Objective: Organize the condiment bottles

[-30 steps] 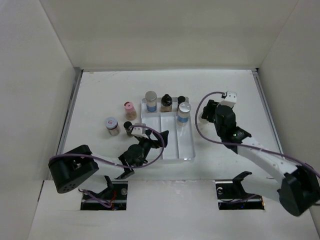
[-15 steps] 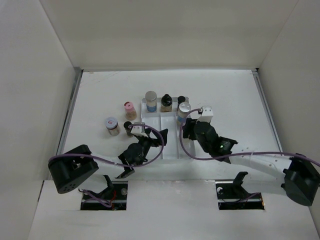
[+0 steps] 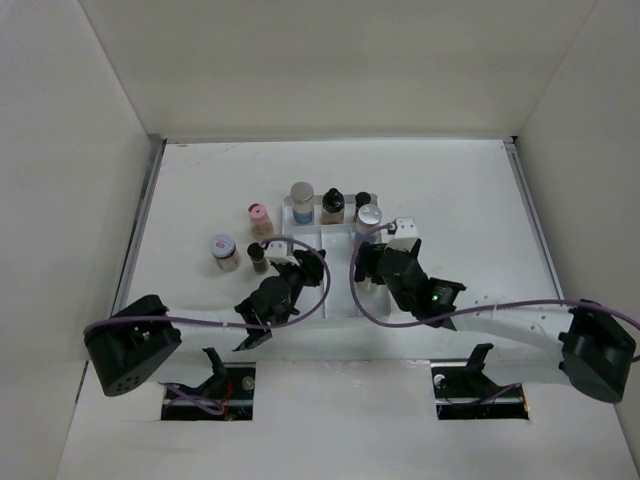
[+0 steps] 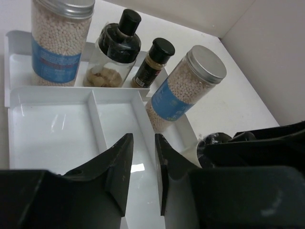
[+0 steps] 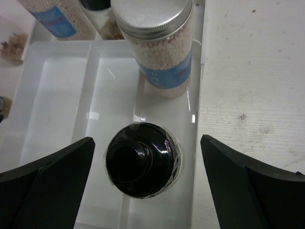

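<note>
Overhead view of a white counter [image 3: 450, 190] with a white divided tray [image 3: 330, 292] near the middle and two robot arms reaching over it.

The right end effector [image 5: 147, 138] hangs over the tray's right-hand compartment. Its fingers are spread wide on either side of a black-capped bottle [image 5: 142, 164], which stands upright in that compartment, and neither finger touches it. Just beyond it in the same compartment stands a silver-lidded jar [image 5: 157, 43] of pale beads with a blue label.

The left end effector [image 4: 142, 143] hovers over the tray's middle compartments. Its fingers are drawn together with only a slit between them, and they hold nothing.

Three more containers stand along the tray's far end: a tall silver-lidded jar [image 4: 59, 43], a squat black-capped bottle [image 4: 116, 52] and a slim brown bottle [image 4: 152, 59].

Three containers stand on the counter left of the tray. They are a pink-capped bottle [image 3: 260, 218], a short jar with a pale lid [image 3: 224, 250] and a small dark bottle [image 3: 258, 254], which is the nearest to the left arm.

All of these look small, rigid and light, with smooth, glossy sides that could slip in a grip. The tall jars seem easy to topple if nudged near the lid. The safest hold is probably across the body just below the cap, squarely from above. The three bottles outside the tray appear to be what is left to sort.
</note>
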Motion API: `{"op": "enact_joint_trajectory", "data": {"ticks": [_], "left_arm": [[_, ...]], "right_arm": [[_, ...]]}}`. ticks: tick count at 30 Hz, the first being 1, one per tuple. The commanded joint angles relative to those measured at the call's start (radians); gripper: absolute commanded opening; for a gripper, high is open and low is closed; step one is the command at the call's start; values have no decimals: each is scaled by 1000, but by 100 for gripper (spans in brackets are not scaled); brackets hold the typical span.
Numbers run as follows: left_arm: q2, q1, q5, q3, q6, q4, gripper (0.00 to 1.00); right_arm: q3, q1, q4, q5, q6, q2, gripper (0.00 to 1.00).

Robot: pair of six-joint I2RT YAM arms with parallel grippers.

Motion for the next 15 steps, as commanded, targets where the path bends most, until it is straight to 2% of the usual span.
{"op": "enact_joint_trajectory", "data": {"ticks": [1, 4, 8, 9, 10, 11, 12, 13, 15], "left_arm": [[-70, 11, -16, 63, -6, -101, 27], [-136, 8, -96, 103, -6, -234, 42], [-231, 31, -206, 176, -1, -453, 69], [-257, 48, -218, 193, 0, -505, 74], [-280, 69, -225, 212, 0, -559, 76], [-303, 98, -231, 231, -1, -620, 78], [-320, 121, -228, 245, -4, -664, 79], [-342, 160, -220, 265, -7, -723, 80], [-371, 206, -212, 290, -7, -800, 80]], "right_arm": [[14, 1, 48, 20, -34, -126, 100], [8, -88, 30, -9, -78, -242, 100], [34, -258, 25, -88, -89, -290, 100], [44, -295, 28, -125, -91, -283, 95], [52, -321, 34, -150, -91, -275, 81], [63, -354, 45, -170, -89, -261, 62], [69, -379, 59, -182, -89, -246, 50], [74, -401, 74, -190, -86, -231, 41], [61, -421, 112, -188, -75, -215, 36]]}}
